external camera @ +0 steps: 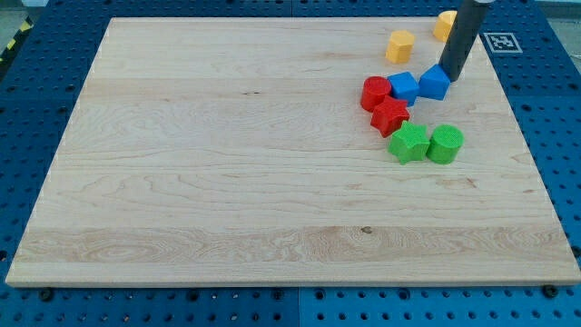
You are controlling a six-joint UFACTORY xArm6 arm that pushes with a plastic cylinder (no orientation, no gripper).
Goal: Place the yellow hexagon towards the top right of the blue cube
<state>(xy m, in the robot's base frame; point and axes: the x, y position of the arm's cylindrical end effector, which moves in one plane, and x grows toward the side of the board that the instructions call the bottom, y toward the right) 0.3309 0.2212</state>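
Surface: pale wooden board (227, 173) on a blue pegboard table (36, 136).
Nearest blocks: green star-like block (408, 143) and green cylinder (445, 143), side by side.
Middle: red star-like block (389, 116), red cylinder (374, 93), a blue block (403, 87), blue cube (435, 83).
My tip (450, 80): bare rod, no jaws to open or close, touching the triangular blue block's right side.
Farther: yellow hexagon (399, 44), almost straight up from the blue cube.
Farthest: second yellow block (444, 24), partly hidden by the rod.

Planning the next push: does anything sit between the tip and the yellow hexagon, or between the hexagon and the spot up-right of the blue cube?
Nothing visible blocks either path. My tip touches the triangular blue block; the yellow hexagon lies up-left across bare board. The other yellow block sits behind the rod.
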